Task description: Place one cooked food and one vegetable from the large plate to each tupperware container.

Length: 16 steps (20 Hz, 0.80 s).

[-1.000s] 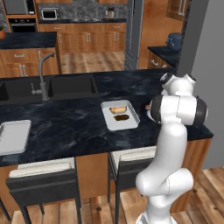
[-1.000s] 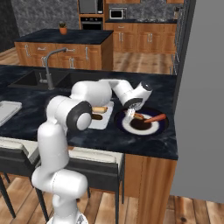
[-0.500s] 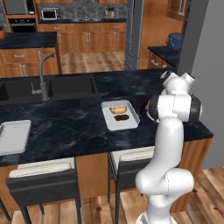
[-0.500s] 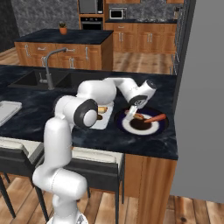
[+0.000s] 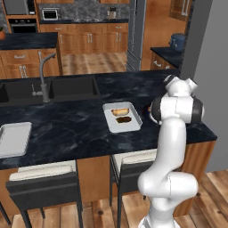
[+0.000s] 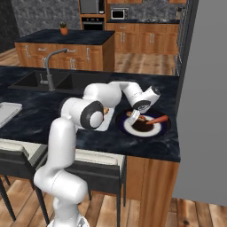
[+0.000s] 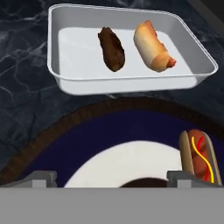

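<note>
— Hand view first: where are we in the job?
— We think one tray is filled, with a brown piece and a bun. We need more food.
— Our gripper?
— Jaws wide, holding nothing, over the large plate. The hot dog lies beside one tip, so we must shift over it.
</note>
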Available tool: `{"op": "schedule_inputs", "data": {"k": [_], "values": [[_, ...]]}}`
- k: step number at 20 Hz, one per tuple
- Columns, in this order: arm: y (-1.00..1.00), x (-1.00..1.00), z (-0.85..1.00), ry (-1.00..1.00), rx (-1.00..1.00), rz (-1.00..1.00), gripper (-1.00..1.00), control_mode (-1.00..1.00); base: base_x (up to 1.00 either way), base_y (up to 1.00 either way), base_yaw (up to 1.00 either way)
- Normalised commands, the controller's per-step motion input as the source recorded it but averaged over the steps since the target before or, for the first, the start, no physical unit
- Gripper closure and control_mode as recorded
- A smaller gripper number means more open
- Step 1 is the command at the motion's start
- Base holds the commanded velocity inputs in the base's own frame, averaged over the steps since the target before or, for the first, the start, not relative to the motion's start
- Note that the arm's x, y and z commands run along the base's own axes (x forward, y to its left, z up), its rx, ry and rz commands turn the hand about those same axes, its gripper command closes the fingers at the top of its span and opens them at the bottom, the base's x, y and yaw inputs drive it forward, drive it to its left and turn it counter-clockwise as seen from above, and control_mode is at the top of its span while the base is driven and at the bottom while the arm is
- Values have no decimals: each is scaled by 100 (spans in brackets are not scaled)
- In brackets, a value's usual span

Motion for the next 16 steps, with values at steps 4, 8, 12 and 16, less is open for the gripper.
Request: {"op": "schedule_inputs", "data": {"k": [4, 8, 12, 16], "values": [[0, 26, -13, 0, 0, -1, -100, -100, 0, 0, 0], [0, 38, -26, 0, 0, 0, -100, -100, 0, 0, 0], [0, 39, -33, -5, 0, 0, -100, -100, 0, 0, 0], [-1, 26, -23, -6, 0, 0, -100, -100, 0, 0, 0]]}}
